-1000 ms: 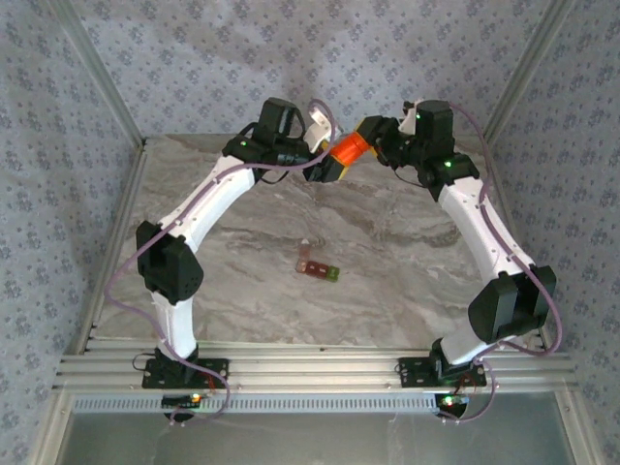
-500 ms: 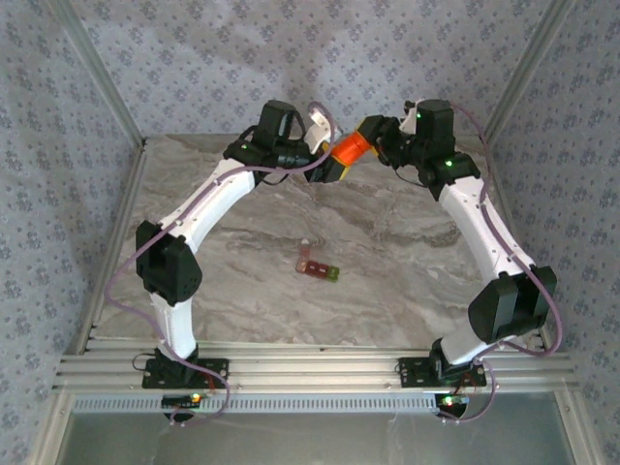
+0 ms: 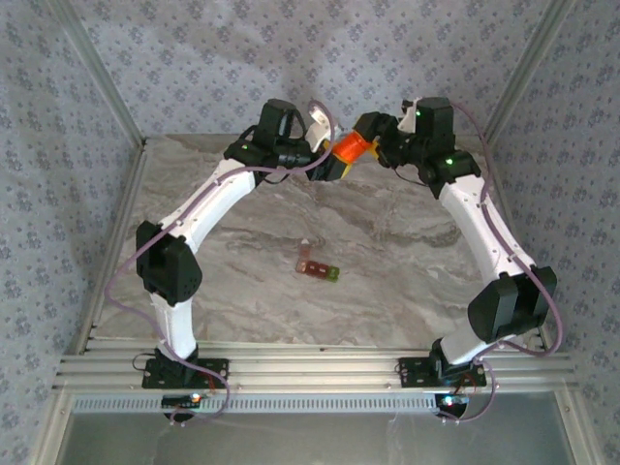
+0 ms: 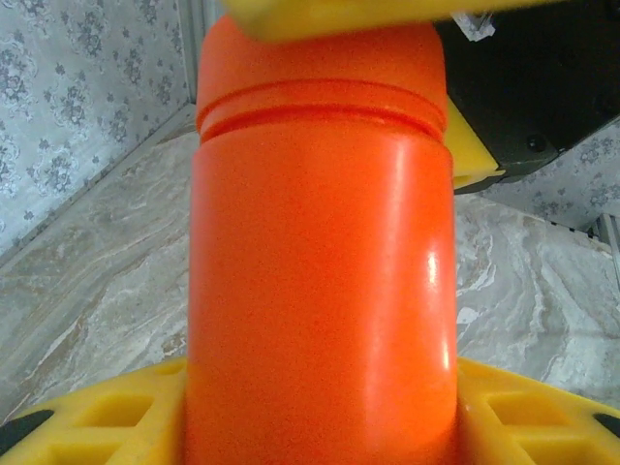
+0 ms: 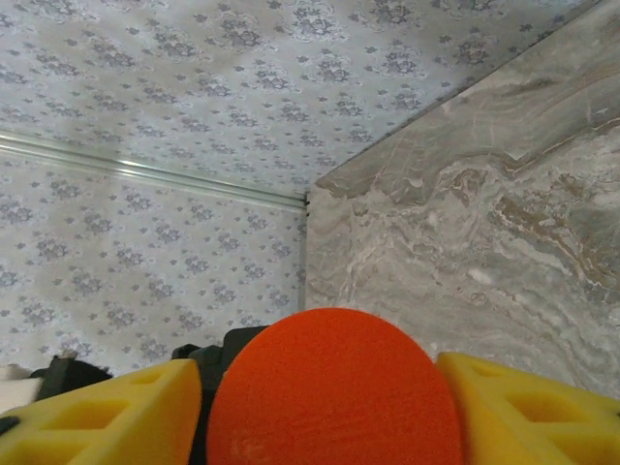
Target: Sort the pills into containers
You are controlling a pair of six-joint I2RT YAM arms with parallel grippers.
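Containers (image 3: 317,265): lying flat around the middle of the table (image 3: 417,242), dark red-brown with the green end on the right arm's side, well apart from both grippers. No pills to be seen anywhere, so presumably inside the orange bottle (image 3: 347,147).

Just changed: against a second ago, only a small shift at the right gripper (image 5: 325,426), up at the far end of the table. Nudged slightly toward the back wall (image 3: 194,68) in the top view, with hardly any movement of the bottle. Reads like a twist or a re-grip on the cap (image 5: 329,358), not a lid coming off yet. Can't tell from the right wrist view whether those yellow fingers are pinching the cap or just flanking it. Close on both sides, no clear gap, no clear squeeze. Left gripper (image 4: 320,426): clamped on the bottle's body, holding it up off the table, cap end pointing at the other arm.

Meaning for the task: early days. Need to get the cap off, bring the bottle over, tip pills out, then sort. Nothing visible in any compartment, though too small to be sure.

In the way: not much. Bare marble-look surface between bottle and strip. Worth watching the two wrists, nearly nose to nose, and the purple cables (image 3: 126,271) looping beside the arms. Also not much room behind for pulling the cap away backward.
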